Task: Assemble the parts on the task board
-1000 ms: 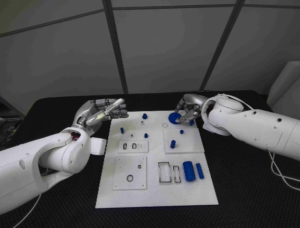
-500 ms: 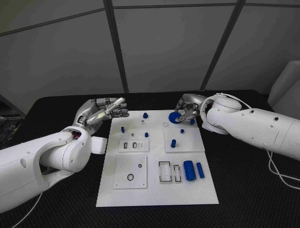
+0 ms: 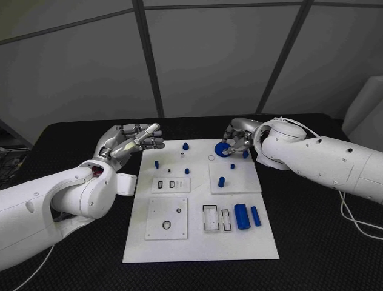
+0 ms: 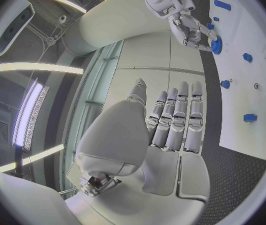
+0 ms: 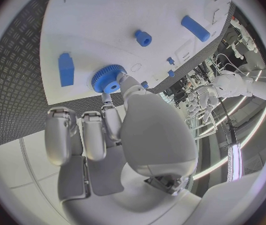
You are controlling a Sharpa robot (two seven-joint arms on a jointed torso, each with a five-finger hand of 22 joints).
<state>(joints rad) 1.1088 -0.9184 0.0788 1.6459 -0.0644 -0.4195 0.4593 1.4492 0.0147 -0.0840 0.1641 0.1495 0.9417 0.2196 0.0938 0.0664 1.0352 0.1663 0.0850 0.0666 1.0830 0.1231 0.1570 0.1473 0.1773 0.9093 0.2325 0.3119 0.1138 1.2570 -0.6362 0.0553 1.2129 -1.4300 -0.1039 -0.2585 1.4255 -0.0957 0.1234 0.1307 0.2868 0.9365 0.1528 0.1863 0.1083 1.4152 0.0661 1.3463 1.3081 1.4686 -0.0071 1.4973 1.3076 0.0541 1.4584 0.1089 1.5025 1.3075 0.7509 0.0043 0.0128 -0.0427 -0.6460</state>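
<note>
My right hand [image 3: 238,140] pinches a blue toothed gear [image 5: 107,78] between thumb and a finger, at the far right corner of the white board [image 3: 161,251]; my own fingers hide whether the gear touches the board. My left hand [image 3: 132,139] holds nothing, fingers straight and side by side, hovering off the board's far left corner over the black table [image 3: 331,242]. Just beside the gear lies a small blue peg [image 5: 65,69]. Nearer me sit a fat blue cylinder [image 3: 241,217] and a thinner one [image 3: 255,217], beside rectangular slots. The table's surface is ribbed; the board is smooth.
</note>
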